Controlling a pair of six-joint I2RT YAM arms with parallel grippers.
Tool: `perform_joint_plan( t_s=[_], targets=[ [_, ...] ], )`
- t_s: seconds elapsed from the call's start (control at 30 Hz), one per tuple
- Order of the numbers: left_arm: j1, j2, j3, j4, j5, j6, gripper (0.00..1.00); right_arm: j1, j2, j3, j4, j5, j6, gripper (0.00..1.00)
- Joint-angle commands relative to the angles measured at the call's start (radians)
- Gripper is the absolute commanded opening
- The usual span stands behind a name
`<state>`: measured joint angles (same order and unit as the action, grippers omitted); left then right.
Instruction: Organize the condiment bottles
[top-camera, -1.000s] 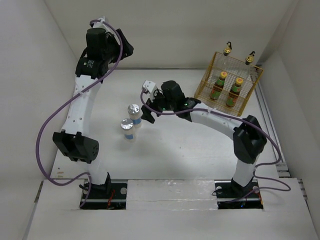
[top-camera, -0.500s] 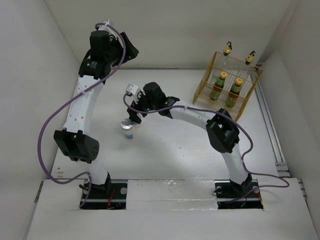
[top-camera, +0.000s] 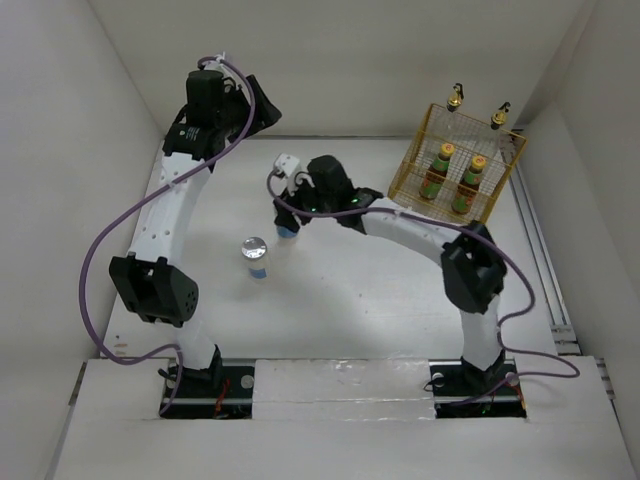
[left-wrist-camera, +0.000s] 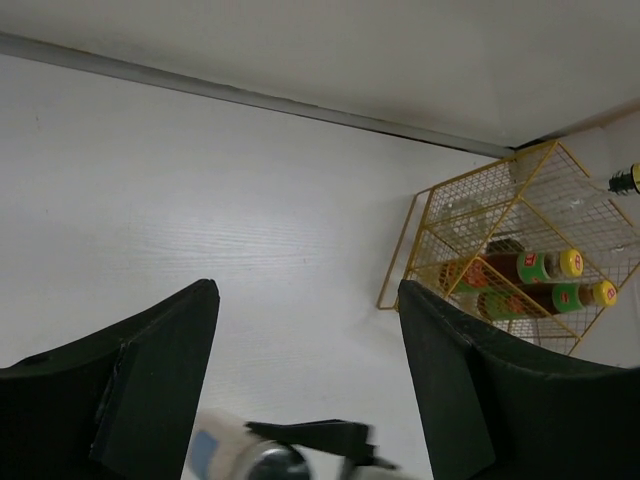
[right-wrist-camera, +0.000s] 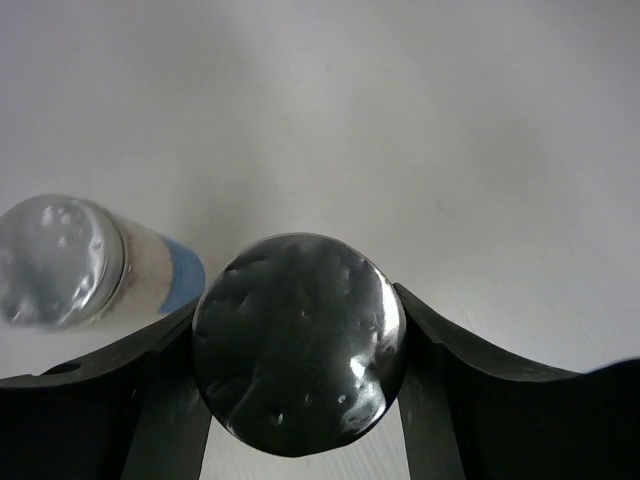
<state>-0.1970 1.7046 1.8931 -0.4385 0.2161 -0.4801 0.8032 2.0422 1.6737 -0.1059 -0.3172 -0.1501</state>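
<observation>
My right gripper (top-camera: 287, 228) is shut on a short white bottle with a blue label (top-camera: 288, 233). In the right wrist view its silver lid (right-wrist-camera: 298, 340) fills the gap between the fingers (right-wrist-camera: 455, 375). The other short white bottle (top-camera: 254, 255) stands on the table to its left, and also shows in the right wrist view (right-wrist-camera: 60, 262). Two dark yellow-capped bottles (top-camera: 436, 172) (top-camera: 468, 183) and two gold-capped glass bottles (top-camera: 454, 100) (top-camera: 499, 117) stand in the yellow wire rack (top-camera: 405, 185). My left gripper (top-camera: 245, 105) is open and empty, high at the back left (left-wrist-camera: 305, 330).
The rack stands at the back right against the wall, and also shows in the left wrist view (left-wrist-camera: 430, 215). White walls close in the table on the left, back and right. Purple cables loop off both arms.
My right gripper reached left over the farther short white bottle, shut on it, and has carried it a little right and back. The left arm shifted slightly.
</observation>
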Motion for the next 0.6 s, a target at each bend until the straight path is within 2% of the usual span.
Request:
perform_joint_plan(
  t_s=[0.0,0.1,0.2,0.3,0.4,0.57],
  targets=[
    [-0.002,-0.057,-0.032,0.049,0.043,-0.009,0.69,-0.105,-0.311,-0.060,0.127,0.024,0.032,0.32],
    [-0.024,-0.082,-0.100,0.075,0.043,-0.009,0.69,-0.217,-0.485,-0.192,0.127,0.033,0.032,0.32],
    [-0.050,-0.103,-0.166,0.096,0.043,-0.009,0.69,-0.340,-0.588,-0.227,0.055,0.033,0.032,0.32],
    [-0.050,-0.103,-0.187,0.119,0.063,-0.034,0.69,-0.441,-0.612,-0.215,-0.040,0.033,0.011,0.31],
    [-0.050,-0.103,-0.187,0.119,0.072,-0.043,0.69,-0.528,-0.623,-0.215,-0.063,0.021,0.000,0.31],
    [-0.050,-0.094,-0.164,0.110,0.081,-0.034,0.69,-0.607,-0.571,-0.163,-0.106,0.010,-0.011,0.29]
  ],
)
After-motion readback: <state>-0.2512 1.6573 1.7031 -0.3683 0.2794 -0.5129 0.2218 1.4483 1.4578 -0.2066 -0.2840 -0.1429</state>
